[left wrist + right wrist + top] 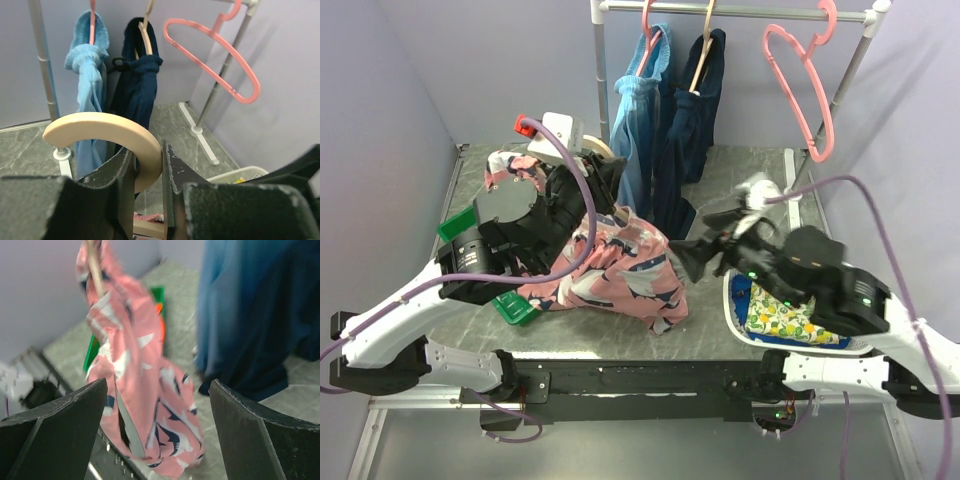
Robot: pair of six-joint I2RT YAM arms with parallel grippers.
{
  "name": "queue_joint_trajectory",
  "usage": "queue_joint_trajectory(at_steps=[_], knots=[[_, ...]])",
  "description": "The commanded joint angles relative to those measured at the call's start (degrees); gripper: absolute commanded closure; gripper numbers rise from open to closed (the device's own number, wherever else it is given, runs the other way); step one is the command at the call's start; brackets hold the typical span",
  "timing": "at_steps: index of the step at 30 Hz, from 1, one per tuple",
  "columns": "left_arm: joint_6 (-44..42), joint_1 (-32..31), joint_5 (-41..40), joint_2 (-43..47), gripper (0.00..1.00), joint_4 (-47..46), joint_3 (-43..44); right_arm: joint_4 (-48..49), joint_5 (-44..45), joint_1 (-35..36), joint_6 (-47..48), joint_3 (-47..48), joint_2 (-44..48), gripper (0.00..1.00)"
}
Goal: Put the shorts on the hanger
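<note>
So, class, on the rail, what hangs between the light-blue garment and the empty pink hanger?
The dark navy garment hangs between the light-blue garment and the empty pink hanger, as the top external view shows.

Four hangers [100,125] [230,57] [92,15] [147,35], three garments [620,265] [638,110] [690,130], one basket [727,298], one printed cloth [780,320].

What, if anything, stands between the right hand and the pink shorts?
Nothing visible does. The open right hand faces the shorts directly in its wrist view; the light-blue garment hangs off to one side of that line.
</note>
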State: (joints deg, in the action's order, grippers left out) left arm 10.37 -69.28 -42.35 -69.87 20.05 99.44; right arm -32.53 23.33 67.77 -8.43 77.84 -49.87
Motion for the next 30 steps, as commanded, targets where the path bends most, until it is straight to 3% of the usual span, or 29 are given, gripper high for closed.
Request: queue_joint_trajectory(at_steps=[1,9,16,21,23,24,25,26,28,30], knots=[[-0.18,-0.33,4.38,0.08,0.99,0.86,3.30,-0.78,-12.07,-1.15,0.52,1.70,-3.22,0.10],[-0.35,-0.33,7.19,-0.01,0.99,-0.72,2.25,-1.13,-16.29,-1.06,-1.59,-1.10,-2.61,0.11],[-0.18,-0.33,8.95,-0.45,0.99,-1.16,2.69,-1.13,-16.48,-0.88,-4.23,-4.80,-4.80,0.27],[0.26,-0.33,10.00,-0.62,0.99,-1.68,2.34,-0.60,-13.93,-0.88,-4.41,-4.63,-5.42,0.32],[0.53,-0.33,10.27,-0.62,0.99,-1.77,2.08,0.36,-13.84,-0.88,-4.58,-5.24,-5.33,0.49],[0.61,-0.33,10.35,-0.71,0.99,-1.95,1.81,0.71,-13.49,-0.88,-4.76,-5.42,-5.33,0.63],[0.62,-0.33,10.44,-0.45,0.99,-2.12,1.46,0.80,-12.27,-0.88,-5.11,-5.68,-5.15,0.86],[0.79,-0.33,10.44,-0.45,0.99,-2.30,1.29,0.81,-11.74,-0.80,-5.20,-5.86,-4.89,0.99],[0.88,-0.33,10.36,-0.10,0.94,-2.47,0.67,1.24,-11.38,-0.71,-5.81,-6.38,-3.58,1.00],[1.05,-0.33,10.18,-0.10,0.72,-2.48,0.41,1.59,-11.73,-0.45,-5.99,-6.91,-2.35,1.00]])
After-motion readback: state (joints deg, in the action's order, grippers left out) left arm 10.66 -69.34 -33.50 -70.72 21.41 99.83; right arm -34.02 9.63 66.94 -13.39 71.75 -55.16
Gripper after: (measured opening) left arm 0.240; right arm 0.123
